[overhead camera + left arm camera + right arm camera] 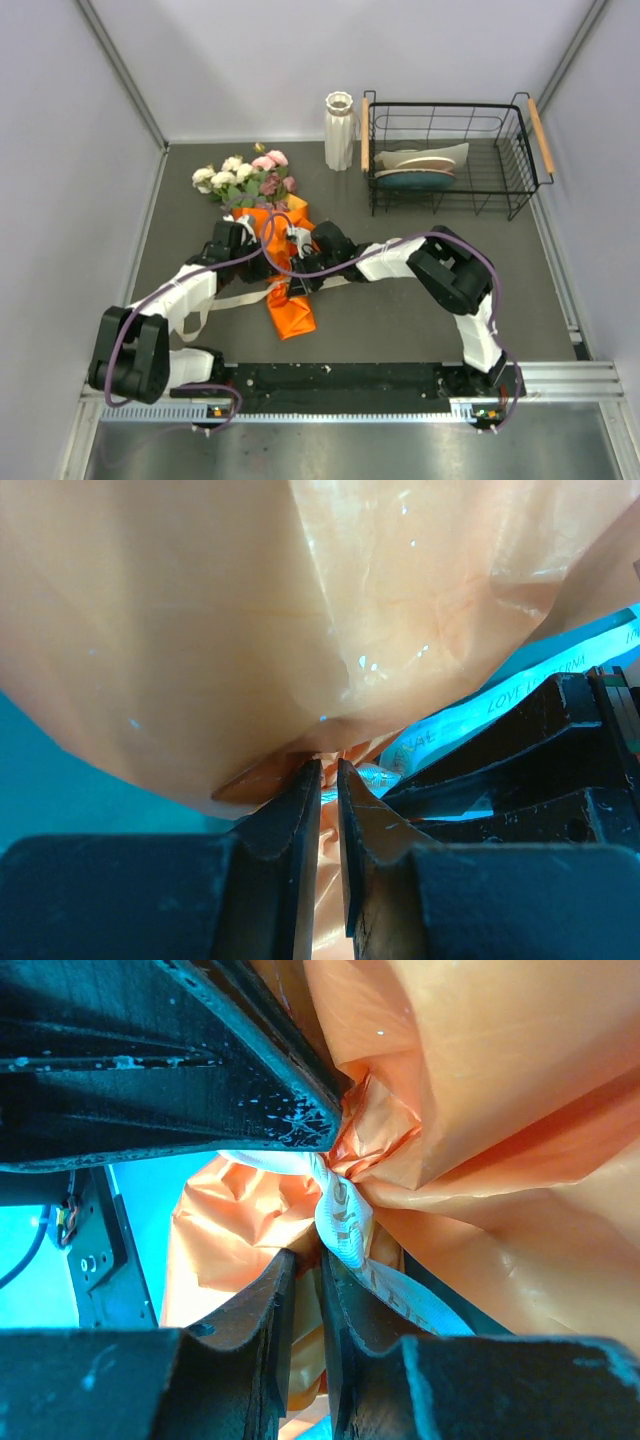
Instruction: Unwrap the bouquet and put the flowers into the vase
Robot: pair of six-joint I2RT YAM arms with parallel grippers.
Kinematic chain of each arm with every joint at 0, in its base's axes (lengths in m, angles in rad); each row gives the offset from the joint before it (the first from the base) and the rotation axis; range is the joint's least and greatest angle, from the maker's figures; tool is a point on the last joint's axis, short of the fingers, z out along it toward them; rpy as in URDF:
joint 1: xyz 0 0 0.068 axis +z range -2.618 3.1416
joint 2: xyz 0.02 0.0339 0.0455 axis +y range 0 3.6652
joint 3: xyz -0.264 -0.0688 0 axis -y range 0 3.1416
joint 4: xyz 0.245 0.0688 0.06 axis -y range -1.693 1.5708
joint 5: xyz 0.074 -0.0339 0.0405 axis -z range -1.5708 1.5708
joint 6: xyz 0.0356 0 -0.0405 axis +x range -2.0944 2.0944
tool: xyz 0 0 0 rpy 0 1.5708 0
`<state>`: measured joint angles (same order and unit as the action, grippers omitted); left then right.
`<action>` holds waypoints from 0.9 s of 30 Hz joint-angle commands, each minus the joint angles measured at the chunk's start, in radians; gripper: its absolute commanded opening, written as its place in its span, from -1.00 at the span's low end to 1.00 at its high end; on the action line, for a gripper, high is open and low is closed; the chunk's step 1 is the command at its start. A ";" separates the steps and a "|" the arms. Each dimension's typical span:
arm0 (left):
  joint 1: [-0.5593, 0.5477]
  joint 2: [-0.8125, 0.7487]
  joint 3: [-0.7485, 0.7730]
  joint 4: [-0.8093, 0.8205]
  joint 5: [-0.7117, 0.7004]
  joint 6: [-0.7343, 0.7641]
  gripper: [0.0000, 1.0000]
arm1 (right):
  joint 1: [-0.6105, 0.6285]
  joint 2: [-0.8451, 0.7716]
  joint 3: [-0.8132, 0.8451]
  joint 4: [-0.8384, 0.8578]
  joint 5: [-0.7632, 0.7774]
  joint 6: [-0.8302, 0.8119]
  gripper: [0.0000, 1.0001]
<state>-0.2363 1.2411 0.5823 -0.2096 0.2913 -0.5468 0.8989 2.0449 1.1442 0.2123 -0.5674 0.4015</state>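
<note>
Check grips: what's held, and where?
Left gripper: the bouquet, at a fold in its orange paper. Right gripper: bouquet too, apparently at the ribbon tie.

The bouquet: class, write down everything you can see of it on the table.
The bouquet lies flat on the grey table, heads towards the back wall: small white, pink and mauve roses with green leaves. Crinkled glossy orange paper wraps the stems, cinched by a cream printed ribbon whose tail trails across the table. The left gripper and right gripper press in at the waist, fingers nearly together.
</note>
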 commanded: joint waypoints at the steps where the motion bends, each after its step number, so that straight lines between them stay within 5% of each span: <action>1: 0.000 0.038 0.034 -0.045 0.077 0.015 -0.67 | -0.028 -0.011 -0.046 -0.125 0.047 -0.067 -0.68; 5: -0.001 -0.031 -0.019 0.033 0.029 -0.093 -0.30 | -0.034 -0.008 -0.055 -0.097 0.046 -0.047 -0.68; 9: -0.005 -0.028 -0.001 -0.025 -0.012 -0.035 -0.03 | -0.044 -0.005 -0.047 -0.090 0.031 -0.041 -0.69; 19: -0.043 0.084 -0.001 -0.031 0.117 0.044 -0.37 | -0.109 -0.003 -0.061 -0.050 -0.034 -0.021 -0.70; 27: -0.101 0.213 0.057 0.030 0.141 0.113 -0.45 | -0.149 0.000 -0.055 -0.062 -0.066 -0.027 -0.70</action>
<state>-0.2932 1.3754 0.6224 -0.1738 0.3996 -0.4900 0.8005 2.0384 1.1122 0.1963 -0.6926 0.4042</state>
